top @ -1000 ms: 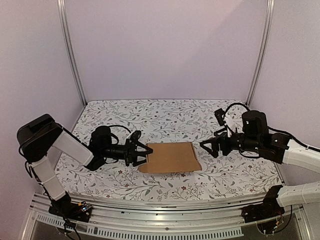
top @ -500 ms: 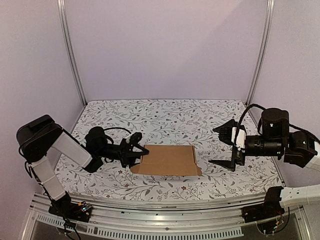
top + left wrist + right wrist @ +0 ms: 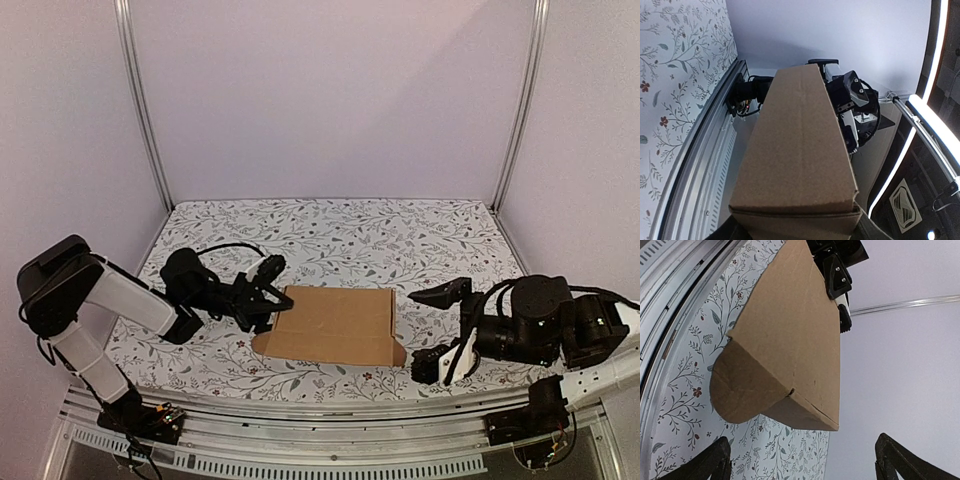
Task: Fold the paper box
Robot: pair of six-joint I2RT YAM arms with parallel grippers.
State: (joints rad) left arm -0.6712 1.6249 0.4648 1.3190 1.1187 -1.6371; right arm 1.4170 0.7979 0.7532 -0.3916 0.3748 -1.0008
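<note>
Because my left gripper point(image 3: 262, 302) has the paper box point(image 3: 335, 325) by its left edge alone, the chief danger, as I judge it, is a pivot. A push at the box's right end would lever against that one narrow hold, and the cardboard could twist or slide out. A second risk sits at that same right end, where a rounded tab point(image 3: 740, 390) hangs loose below the corner. If my right gripper point(image 3: 417, 330) comes in askew, a fingertip may catch the tab and crease it the wrong way instead of tucking it.

The box is held well above the flowered cloth point(image 3: 330, 235), between my two grippers, broad flat face upward. My left fingers are clamped on the box's left edge, parted only enough to take the cardboard. My right fingers point(image 3: 715, 460) stand wide apart just beside the box's right end, one toward its far corner and one toward its near corner, holding nothing and touching nothing.
</note>
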